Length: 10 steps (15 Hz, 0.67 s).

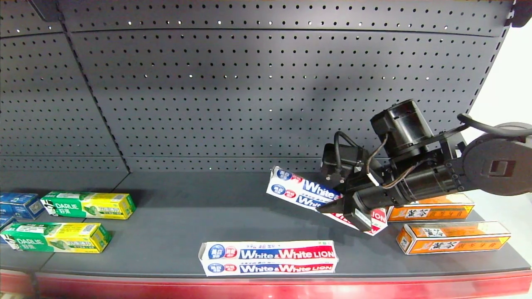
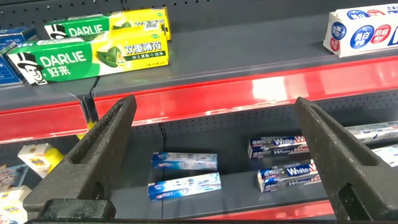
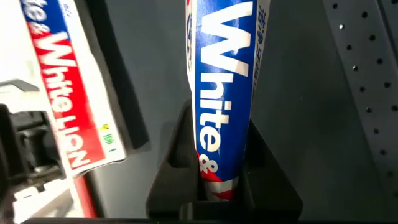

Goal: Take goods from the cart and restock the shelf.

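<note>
Head camera: forward and down onto the shelf (image 1: 187, 207), mid range. Left wrist camera: lower, facing the shelf front, sharing the green boxes (image 2: 93, 53). Right wrist camera: close on the white box (image 3: 224, 81).

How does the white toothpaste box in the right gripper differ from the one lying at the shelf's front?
The held box is clamped in the right gripper; the front box lies free. The held box sits slanted, farther back by the orange boxes; the front box lies parallel to the edge of the shelf. Both share one white, blue and red design.
</note>
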Tool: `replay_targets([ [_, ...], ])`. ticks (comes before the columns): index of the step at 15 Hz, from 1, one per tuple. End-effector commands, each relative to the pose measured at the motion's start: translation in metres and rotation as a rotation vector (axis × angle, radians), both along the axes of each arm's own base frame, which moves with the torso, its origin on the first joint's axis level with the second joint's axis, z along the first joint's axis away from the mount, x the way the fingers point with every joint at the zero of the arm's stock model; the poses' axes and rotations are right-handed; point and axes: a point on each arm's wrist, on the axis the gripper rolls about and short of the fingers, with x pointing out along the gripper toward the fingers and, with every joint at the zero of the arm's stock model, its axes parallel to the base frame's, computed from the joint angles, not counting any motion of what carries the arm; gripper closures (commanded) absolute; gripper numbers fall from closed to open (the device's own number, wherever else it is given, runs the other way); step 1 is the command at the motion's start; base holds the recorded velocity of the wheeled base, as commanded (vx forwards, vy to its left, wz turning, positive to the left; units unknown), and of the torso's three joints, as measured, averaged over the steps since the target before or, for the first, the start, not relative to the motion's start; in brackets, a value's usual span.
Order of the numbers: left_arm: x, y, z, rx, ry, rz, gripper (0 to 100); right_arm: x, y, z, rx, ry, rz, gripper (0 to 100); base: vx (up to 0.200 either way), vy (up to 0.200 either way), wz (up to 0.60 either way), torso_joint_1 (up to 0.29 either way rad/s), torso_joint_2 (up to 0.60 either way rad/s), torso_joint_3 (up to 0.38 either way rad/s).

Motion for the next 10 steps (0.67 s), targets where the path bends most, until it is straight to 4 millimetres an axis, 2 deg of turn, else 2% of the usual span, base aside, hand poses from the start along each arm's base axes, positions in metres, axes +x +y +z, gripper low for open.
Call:
replay_targets([
  [1,0.000,0.000,0.000,0.000,-0.001,0.001,0,0.008,0.001,-0.005,-0.014,0.000,-0.001,100,0.000,0.000,0.00,0.000,0.00,0.000],
  [7,0.000,0.000,0.000,0.000,-0.001,0.001,0,0.029,0.015,-0.002,-0.009,-0.015,0.004,100,0.000,0.000,0.00,0.000,0.00,0.000],
  [10,0.000,0.000,0.000,0.000,-0.001,0.001,0,0.031,0.018,-0.006,-0.018,-0.005,0.007,100,0.000,0.000,0.00,0.000,0.00,0.000],
])
